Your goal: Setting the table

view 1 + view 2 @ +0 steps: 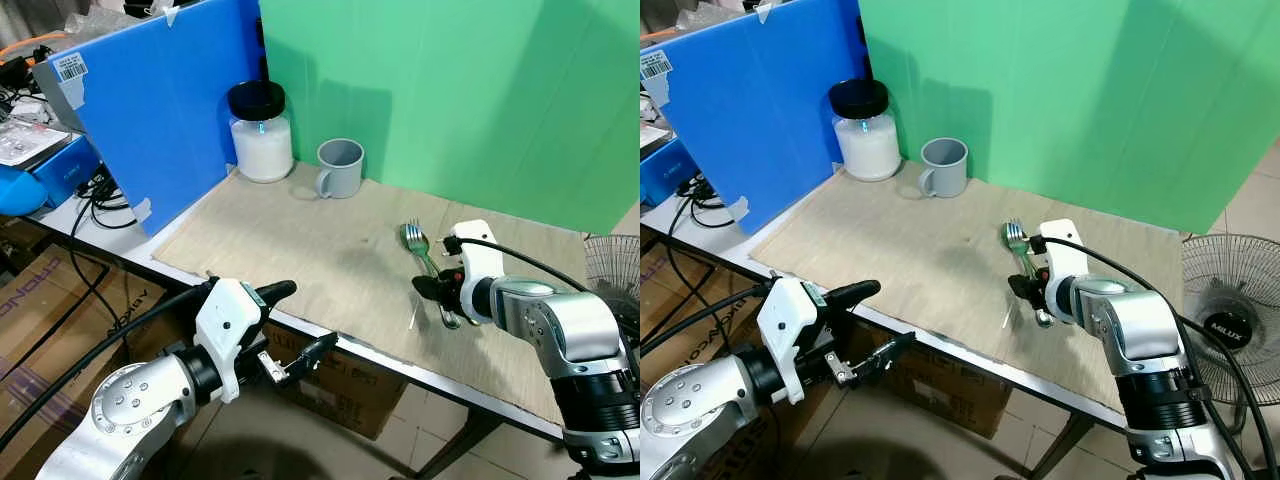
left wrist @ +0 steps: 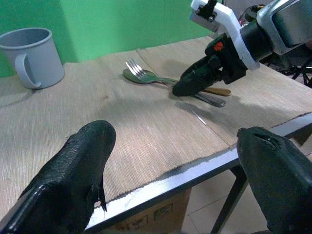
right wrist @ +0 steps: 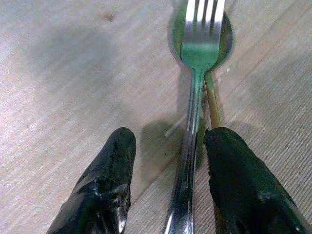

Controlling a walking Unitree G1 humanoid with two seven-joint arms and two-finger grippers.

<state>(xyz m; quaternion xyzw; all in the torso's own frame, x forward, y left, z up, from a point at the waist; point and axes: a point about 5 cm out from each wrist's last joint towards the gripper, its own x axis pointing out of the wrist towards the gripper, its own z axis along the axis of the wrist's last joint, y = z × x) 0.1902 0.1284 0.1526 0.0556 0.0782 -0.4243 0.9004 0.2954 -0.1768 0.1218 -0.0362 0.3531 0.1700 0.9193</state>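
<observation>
A steel fork (image 3: 200, 48) lies on top of a spoon (image 3: 226, 34) on the beige placemat (image 1: 300, 240), towards its right side. My right gripper (image 3: 168, 139) is open and low over the mat. Its two black fingers straddle the fork's handle, which runs close along one finger (image 3: 243, 185). The head views show this gripper (image 1: 432, 290) at the handle end of the cutlery (image 1: 415, 240). My left gripper (image 1: 305, 318) is open and holds nothing. It hangs just off the table's front edge, pointing towards the mat.
A grey mug (image 1: 340, 167) and a white jar with a black lid (image 1: 261, 132) stand at the mat's far edge. Blue (image 1: 160, 100) and green (image 1: 450, 90) boards wall the back. A thin white sliver (image 1: 412, 318) lies near the cutlery. A fan (image 1: 612, 265) stands at the right, and cardboard boxes (image 1: 40, 300) sit under the table.
</observation>
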